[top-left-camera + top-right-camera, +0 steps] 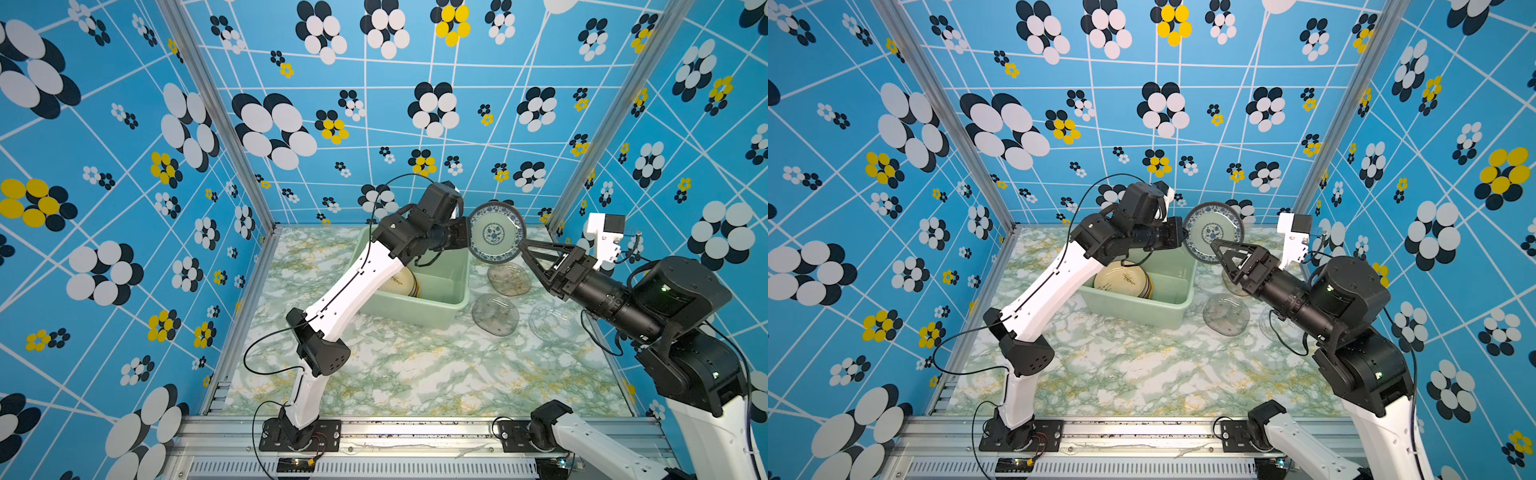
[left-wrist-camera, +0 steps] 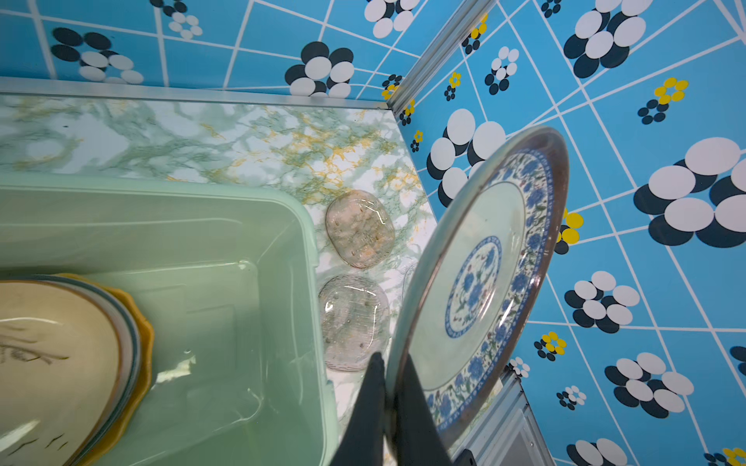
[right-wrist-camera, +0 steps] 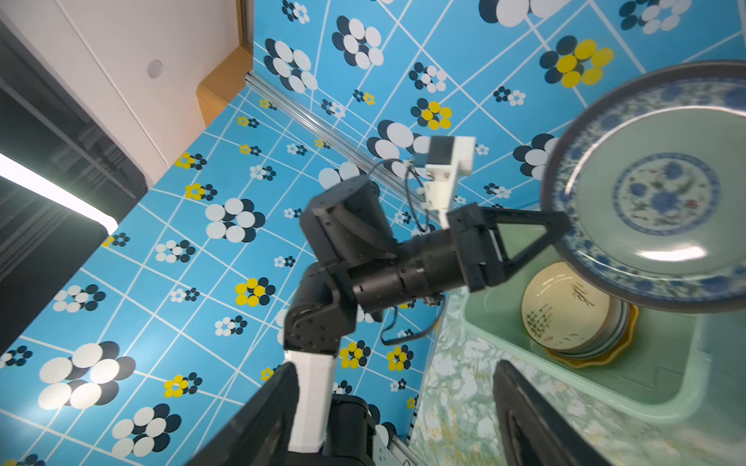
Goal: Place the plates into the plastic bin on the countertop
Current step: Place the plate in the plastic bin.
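A blue-white patterned plate point(image 1: 495, 237) point(image 1: 1213, 229) point(image 3: 654, 193) hangs upright in the air over the right end of the pale green plastic bin point(image 1: 415, 320) point(image 1: 1133, 309). My left gripper point(image 1: 466, 237) point(image 2: 390, 360) is shut on its rim. My right gripper point(image 1: 524, 246) point(image 3: 395, 365) stands open just beside the plate's lower right edge, with nothing between its fingers. Inside the bin lies a stack of plates with a cream one point(image 1: 1121, 279) point(image 2: 52, 343) point(image 3: 565, 306) on top. Clear glass plates point(image 1: 509, 279) point(image 1: 495, 313) point(image 2: 359, 228) lie on the countertop point(image 1: 415, 374) right of the bin.
A third clear glass dish point(image 1: 550, 322) lies under my right arm. The bin's right half point(image 2: 242, 282) holds no plates. Blue patterned walls and an aluminium frame point(image 1: 415, 428) close in the countertop on all sides.
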Available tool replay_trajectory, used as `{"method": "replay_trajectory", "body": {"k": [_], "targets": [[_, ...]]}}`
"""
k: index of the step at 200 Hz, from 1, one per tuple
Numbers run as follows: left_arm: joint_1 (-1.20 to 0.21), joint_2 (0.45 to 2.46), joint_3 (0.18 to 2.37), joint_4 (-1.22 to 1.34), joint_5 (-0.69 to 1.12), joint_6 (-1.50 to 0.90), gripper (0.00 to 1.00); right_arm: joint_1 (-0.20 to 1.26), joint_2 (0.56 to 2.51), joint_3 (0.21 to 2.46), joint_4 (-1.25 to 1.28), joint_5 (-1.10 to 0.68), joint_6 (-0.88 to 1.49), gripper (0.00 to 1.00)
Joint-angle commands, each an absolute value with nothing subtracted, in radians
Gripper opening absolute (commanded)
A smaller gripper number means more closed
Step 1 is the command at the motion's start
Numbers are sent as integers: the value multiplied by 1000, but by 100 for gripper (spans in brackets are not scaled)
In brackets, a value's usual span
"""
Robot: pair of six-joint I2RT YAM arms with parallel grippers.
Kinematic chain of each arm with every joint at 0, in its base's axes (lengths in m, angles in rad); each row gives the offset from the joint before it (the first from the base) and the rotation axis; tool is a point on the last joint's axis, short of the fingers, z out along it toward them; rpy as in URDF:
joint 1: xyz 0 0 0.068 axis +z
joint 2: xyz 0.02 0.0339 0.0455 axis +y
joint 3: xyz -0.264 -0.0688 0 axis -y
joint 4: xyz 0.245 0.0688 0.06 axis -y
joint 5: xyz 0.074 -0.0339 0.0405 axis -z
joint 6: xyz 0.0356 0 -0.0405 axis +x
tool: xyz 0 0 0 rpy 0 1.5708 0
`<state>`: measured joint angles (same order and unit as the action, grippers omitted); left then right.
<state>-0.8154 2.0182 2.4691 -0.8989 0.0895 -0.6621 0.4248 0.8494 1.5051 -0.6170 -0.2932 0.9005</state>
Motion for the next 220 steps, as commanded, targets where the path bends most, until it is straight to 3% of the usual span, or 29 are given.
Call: {"method": "replay_trajectory", "body": {"k": [1, 71, 108, 220], "targets": [[-784, 1900, 2416, -986, 108, -600, 0, 423, 838, 1446, -719, -253, 851, 76], [-575, 1498, 1782, -673, 400, -787, 0, 423, 859, 1287, -617, -379, 847, 70], [-522, 1341, 1562, -598, 468, -860, 0, 423, 940, 1270, -521, -468, 837, 66], [-497, 1217, 1350, -470, 543, -981, 0, 439, 1072, 1229, -315, -511, 892, 64]]}}
